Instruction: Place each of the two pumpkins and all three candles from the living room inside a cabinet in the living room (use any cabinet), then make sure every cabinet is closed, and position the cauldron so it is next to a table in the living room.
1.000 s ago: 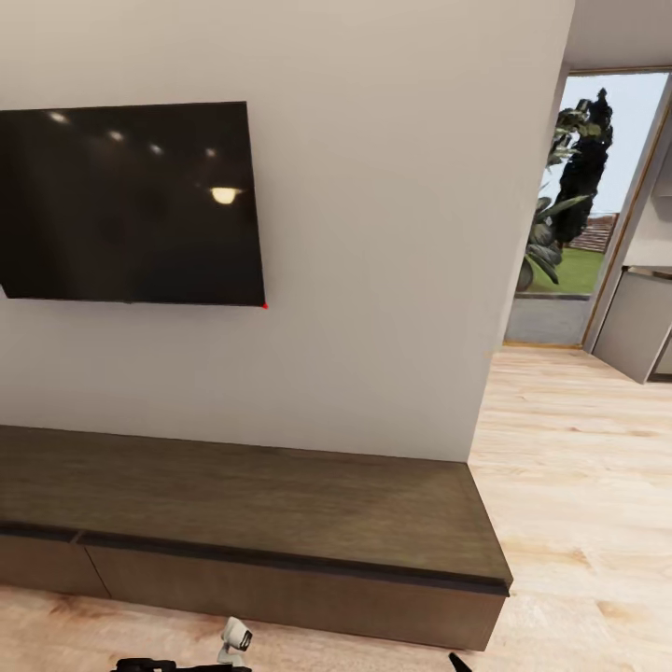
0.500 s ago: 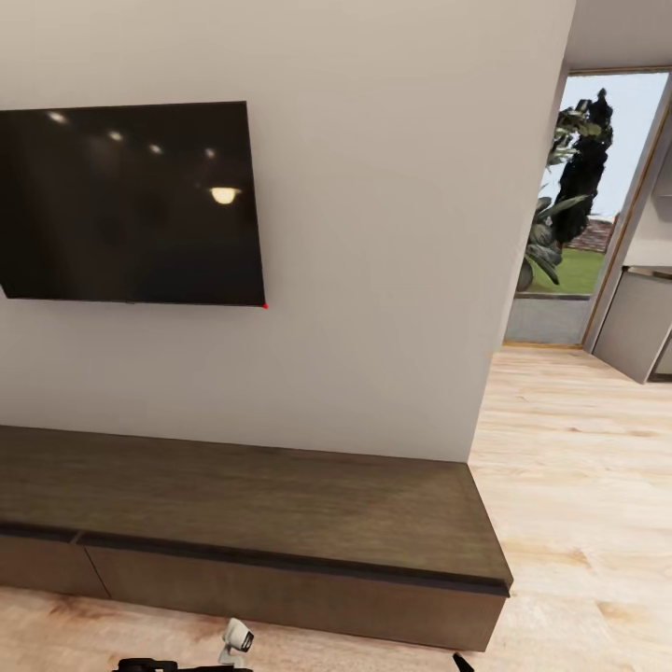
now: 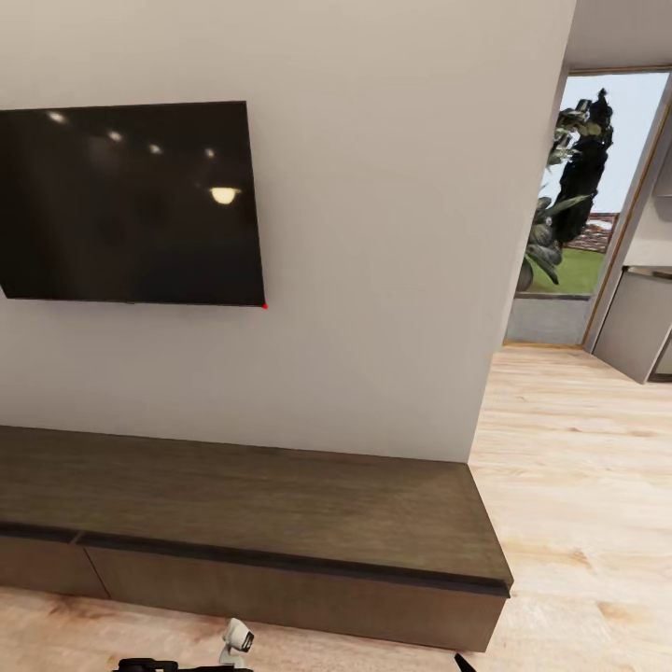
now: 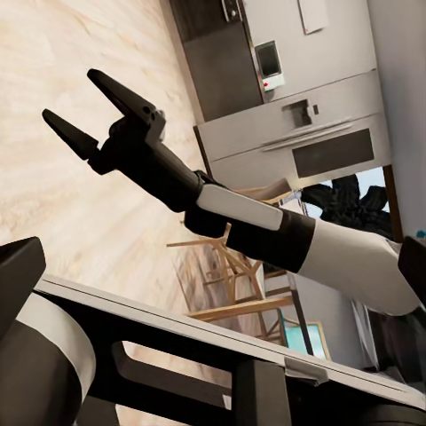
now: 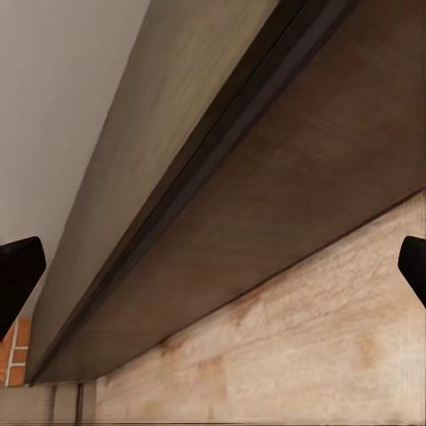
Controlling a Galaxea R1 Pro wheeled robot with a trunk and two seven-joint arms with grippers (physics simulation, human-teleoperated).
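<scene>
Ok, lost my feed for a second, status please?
Right gripper open, empty; left fingers spread, empty. Cabinet dead ahead, visible fronts shut. Nothing seen blocking it.

A dark TV (image 3: 126,201) hangs on the pale wall (image 3: 392,261), its screen reflecting several ceiling lights, with a small red dot at its lower right corner. Light wooden floor (image 3: 579,467) runs past the wall's end toward a doorway (image 3: 583,205), beyond which show leafy plants (image 3: 569,187), a strip of green lawn and pale sky. A grey unit (image 3: 639,322) stands at the far right edge of the head view. The left wrist view takes in grey kitchen fronts (image 4: 302,133) with a built-in appliance, a wooden chair (image 4: 235,284) on the same floor, and a dark-leaved plant (image 4: 342,195) near a window.
</scene>
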